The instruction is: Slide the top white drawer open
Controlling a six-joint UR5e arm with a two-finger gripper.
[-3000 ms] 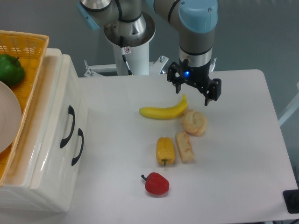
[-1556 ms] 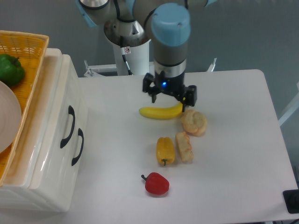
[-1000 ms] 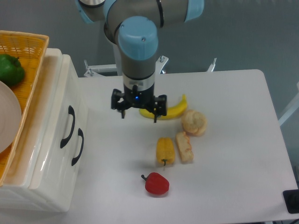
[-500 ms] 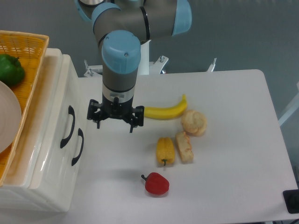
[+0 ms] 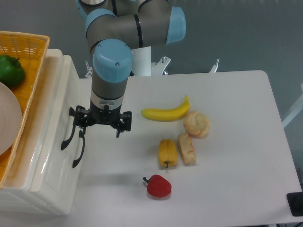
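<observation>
Top white drawer (image 5: 64, 124), the upper tray of a cream-white cabinet (image 5: 45, 161) at the left edge of the frame, sits closed, its curved black handle (image 5: 69, 128) running lengthwise down the cabinet's front face, with the lower drawer's matching handle (image 5: 79, 149) just beside it, lower and to the right. A yellow wicker basket (image 5: 26, 45) rests on the cabinet's top at upper left, holding a green pepper (image 5: 10, 69) and a white plate (image 5: 8, 120). Just right of the handles, the gripper (image 5: 100, 124) hangs from the arm's blue-capped wrist with its two fingers spread wide and nothing between them; the left fingertip appears to be at or touching the upper part of the top handle, though contact cannot be confirmed from this angle. The handle lies immediately to the gripper's left in the frame, its long axis crossing the line between the fingers, so the coming move appears to call for a slight further shift left to hook or clamp the handle before pulling rightward across the table (image 5: 227, 189). Farther right lie a banana (image 5: 165, 112), a yellow pepper (image 5: 167, 152), a bread stick (image 5: 187, 148), a round bun (image 5: 196, 124) and, at lower centre, a red pepper (image 5: 158, 186).
</observation>
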